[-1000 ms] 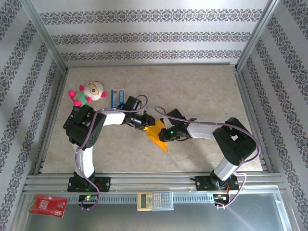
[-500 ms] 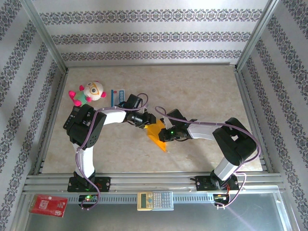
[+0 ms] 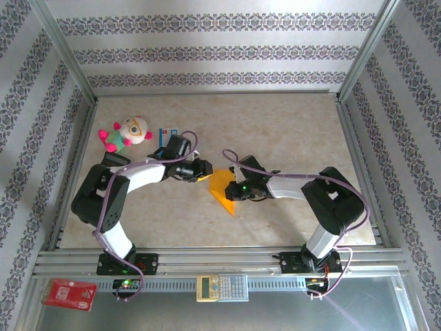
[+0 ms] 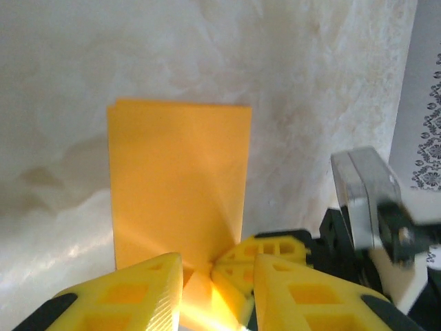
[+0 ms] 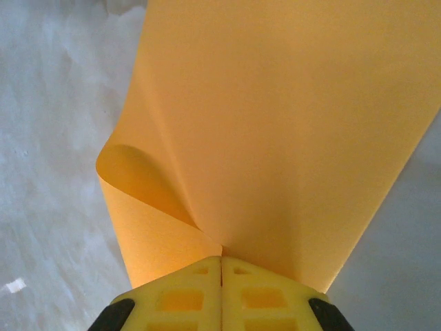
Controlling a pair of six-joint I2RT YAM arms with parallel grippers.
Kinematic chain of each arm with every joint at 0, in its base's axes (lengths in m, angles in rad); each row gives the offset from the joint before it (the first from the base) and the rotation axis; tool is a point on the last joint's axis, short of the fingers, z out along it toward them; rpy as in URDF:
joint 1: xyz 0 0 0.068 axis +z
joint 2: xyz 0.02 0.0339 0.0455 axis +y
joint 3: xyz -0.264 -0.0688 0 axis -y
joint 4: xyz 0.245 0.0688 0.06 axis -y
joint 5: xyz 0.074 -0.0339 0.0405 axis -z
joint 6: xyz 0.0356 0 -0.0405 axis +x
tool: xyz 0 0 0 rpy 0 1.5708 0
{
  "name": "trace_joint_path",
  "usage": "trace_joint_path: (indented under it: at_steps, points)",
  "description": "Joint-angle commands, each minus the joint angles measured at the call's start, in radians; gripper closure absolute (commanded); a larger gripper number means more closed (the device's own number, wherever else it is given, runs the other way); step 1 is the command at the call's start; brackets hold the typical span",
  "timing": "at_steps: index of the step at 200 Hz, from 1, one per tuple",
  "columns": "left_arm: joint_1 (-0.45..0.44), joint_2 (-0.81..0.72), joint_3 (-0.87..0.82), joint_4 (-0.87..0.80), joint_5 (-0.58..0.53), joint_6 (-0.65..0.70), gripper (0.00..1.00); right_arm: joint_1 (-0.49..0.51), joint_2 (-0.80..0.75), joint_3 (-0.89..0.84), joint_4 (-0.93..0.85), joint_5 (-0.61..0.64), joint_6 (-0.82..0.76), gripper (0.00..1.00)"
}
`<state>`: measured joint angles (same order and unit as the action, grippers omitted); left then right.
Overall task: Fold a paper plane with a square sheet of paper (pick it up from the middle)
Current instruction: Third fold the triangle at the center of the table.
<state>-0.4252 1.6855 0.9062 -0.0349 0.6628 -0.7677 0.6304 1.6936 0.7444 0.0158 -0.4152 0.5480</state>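
The orange-yellow square sheet of paper (image 3: 222, 187) is doubled over into a rectangle and held just above the table's middle. My right gripper (image 3: 230, 192) is shut on its near edge. In the right wrist view the pads (image 5: 207, 272) meet with the sheet (image 5: 289, 131) pinched between them, one layer curling at the left. My left gripper (image 3: 200, 172) stands open at the sheet's left side. In the left wrist view its fingers (image 4: 141, 286) straddle the lower corner of the paper (image 4: 179, 179) without closing, and the right gripper's yellow fingers (image 4: 265, 254) show between them.
A plush toy (image 3: 127, 133) and a blue-and-white packet (image 3: 167, 134) lie at the back left, close behind the left arm. A calculator (image 3: 222, 287) and a red packet (image 3: 67, 294) sit on the metal ledge in front of the bases.
The left arm has swung its elbow out to the left and its gripper has drawn back a little from the paper. The right gripper keeps its hold, nearly still.
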Motion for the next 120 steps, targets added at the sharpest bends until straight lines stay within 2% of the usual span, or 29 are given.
trace_joint_path:
  at_steps: [1,66,120]
  points:
    - [-0.009,-0.054,-0.089,0.076,-0.023,-0.073,0.68,-0.005,0.051,0.015,-0.022,0.078,0.031,0.94]
    - [-0.086,-0.126,-0.25,0.224,-0.013,-0.177,0.79,-0.01,0.091,0.054,-0.016,0.059,0.059,0.94]
    - [-0.205,-0.082,-0.288,0.407,-0.026,-0.258,0.9,-0.022,0.098,0.044,-0.013,0.044,0.07,0.95]
